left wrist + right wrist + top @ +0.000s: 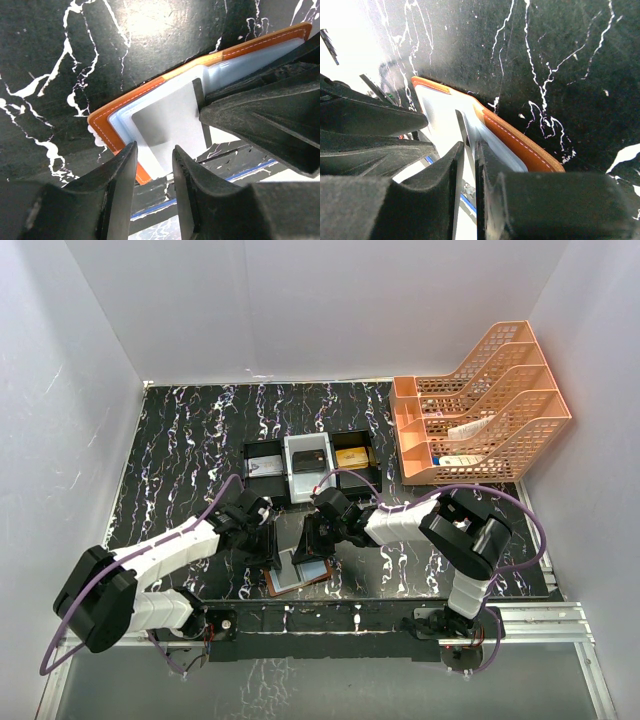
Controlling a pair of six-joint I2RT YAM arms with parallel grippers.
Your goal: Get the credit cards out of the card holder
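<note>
Right pincer nipping credit card, left pincer astride card holder

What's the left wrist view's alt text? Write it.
A pale credit card sticks partly out of the open brown card holder, its edge in the shut jaws of the right gripper. The left gripper holds its jaws open over the holder's near corner.

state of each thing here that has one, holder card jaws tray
card holder, open, lying flat
credit card, over the holder, edge pinched in the right jaws
left gripper, jaws parted at the holder's corner
right gripper, jaws shut on the credit card
compartment tray, something in every compartment
</note>
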